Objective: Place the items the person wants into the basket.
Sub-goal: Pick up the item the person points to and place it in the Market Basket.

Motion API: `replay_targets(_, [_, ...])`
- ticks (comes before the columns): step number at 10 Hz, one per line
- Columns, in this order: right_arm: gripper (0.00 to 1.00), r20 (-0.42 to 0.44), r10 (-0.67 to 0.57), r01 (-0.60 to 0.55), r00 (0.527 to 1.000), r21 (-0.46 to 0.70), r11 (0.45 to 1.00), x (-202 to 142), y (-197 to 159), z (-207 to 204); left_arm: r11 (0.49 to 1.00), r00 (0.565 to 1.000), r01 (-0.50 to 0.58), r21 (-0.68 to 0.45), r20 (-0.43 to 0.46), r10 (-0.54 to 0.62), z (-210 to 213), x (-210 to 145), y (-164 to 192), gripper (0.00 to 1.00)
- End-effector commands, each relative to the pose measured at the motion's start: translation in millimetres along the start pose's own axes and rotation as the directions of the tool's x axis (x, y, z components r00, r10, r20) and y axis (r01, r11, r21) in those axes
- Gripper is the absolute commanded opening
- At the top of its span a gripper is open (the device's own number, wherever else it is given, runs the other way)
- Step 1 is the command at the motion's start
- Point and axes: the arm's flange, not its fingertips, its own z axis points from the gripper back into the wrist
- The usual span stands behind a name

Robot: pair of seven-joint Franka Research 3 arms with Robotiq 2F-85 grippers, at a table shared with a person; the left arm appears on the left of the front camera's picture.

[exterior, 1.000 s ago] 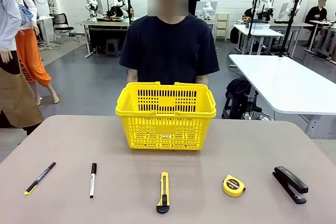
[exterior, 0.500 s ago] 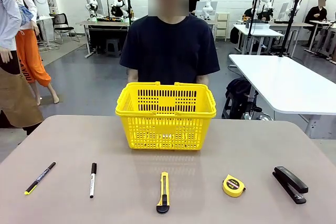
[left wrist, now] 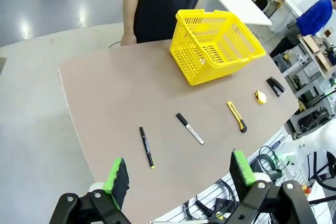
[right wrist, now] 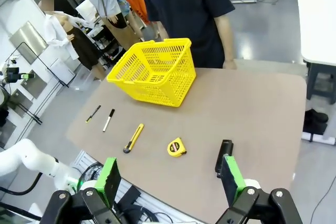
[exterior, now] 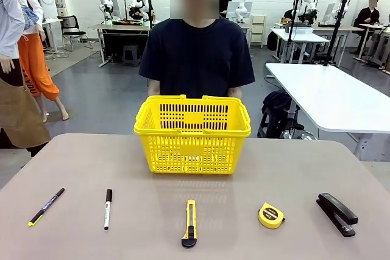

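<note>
Five things lie in an evenly spaced row along the near edge of the table [exterior: 122, 162] — probably so each can be picked up singly. From the left: a slim pen [exterior: 46, 206], the white marker [exterior: 107, 209], a utility knife [exterior: 190, 223], the tape measure [exterior: 270, 215] and the stapler [exterior: 337, 214]. The yellow basket [exterior: 192, 150] stands at the far middle, just before the person [exterior: 196, 53]. The left gripper [left wrist: 178, 170] and right gripper [right wrist: 170, 177] hang high, jaws spread wide and holding nothing — likely awaiting a choice.

A utility knife [exterior: 190, 223] and pen [exterior: 46, 206] lie on the table [exterior: 304, 168].
</note>
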Motion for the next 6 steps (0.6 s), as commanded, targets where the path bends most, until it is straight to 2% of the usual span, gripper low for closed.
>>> replay_targets(1, [1.0,0.005,0.004,-0.004,1.0,-0.002,1.0,0.4,1.2,2.6,1.0,1.0,0.003,-0.008,0.0,-0.003,-0.6,0.6,-1.1,1.0])
replay_targets(6, [1.0,0.005,0.004,-0.004,1.0,-0.002,1.0,0.4,1.2,2.6,1.0,1.0,0.003,-0.008,0.0,-0.003,-0.6,0.6,-1.1,1.0])
